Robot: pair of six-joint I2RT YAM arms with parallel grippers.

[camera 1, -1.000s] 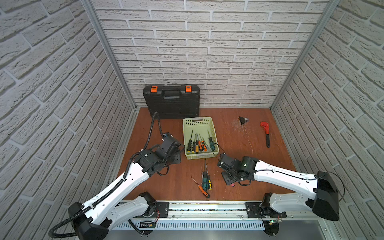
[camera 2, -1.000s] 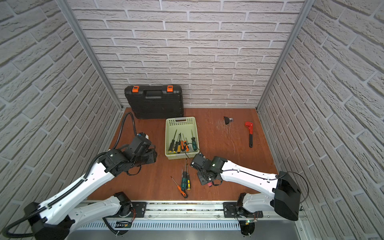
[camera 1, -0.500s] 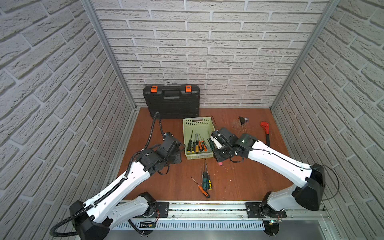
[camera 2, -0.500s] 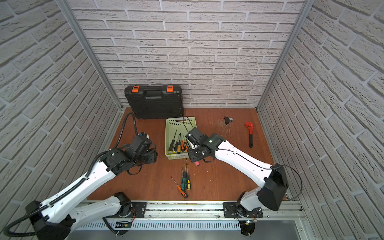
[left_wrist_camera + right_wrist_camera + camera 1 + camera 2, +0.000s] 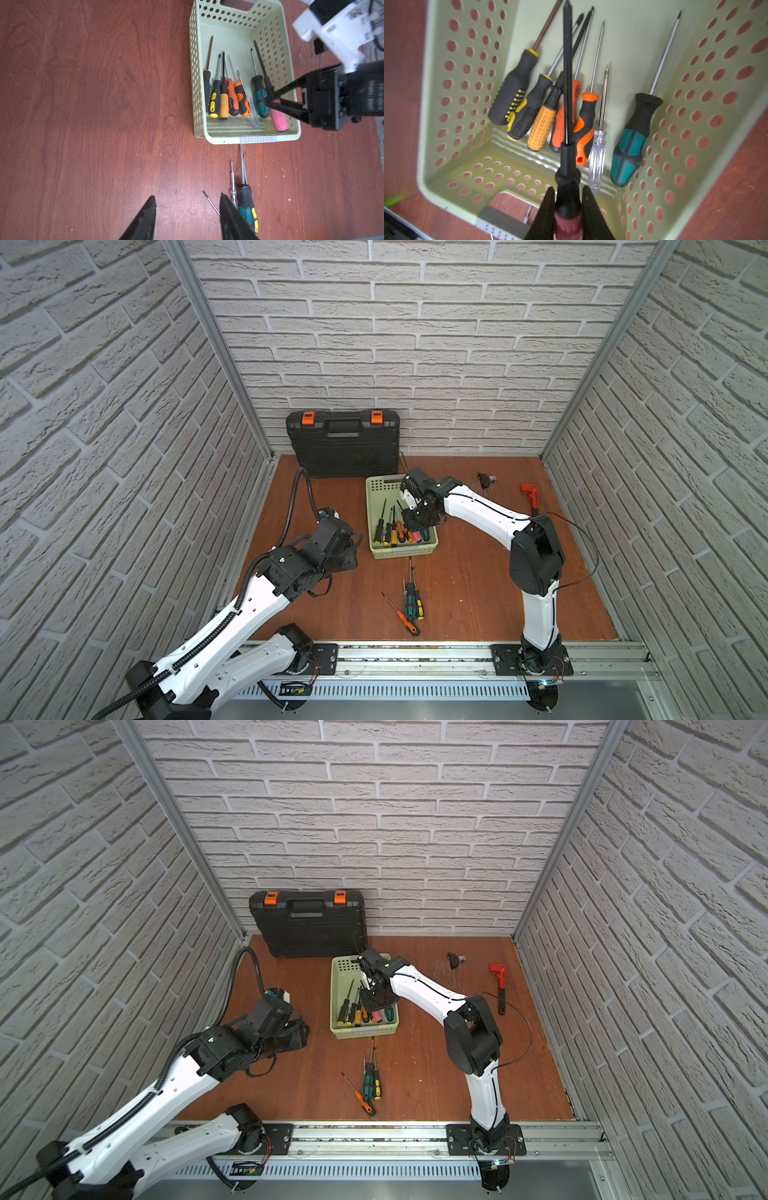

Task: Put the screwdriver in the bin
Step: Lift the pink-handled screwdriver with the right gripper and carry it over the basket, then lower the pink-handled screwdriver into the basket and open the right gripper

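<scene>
Pink-handled, black-shafted: clamps the screwdriver in the right gripper, jaws clenched on the handle's neck. Reaches from a base at the table's 5 o'clock, elbow raised, forearm stretched toward 10 o'clock, wrist bent down over the bin. Holds the tool over the bin's middle, shaft pointing to 12 o'clock, above seven screwdrivers lying inside. Sets the left gripper at the bin's 8 o'clock, high over the wood, jaws released and empty.
</scene>
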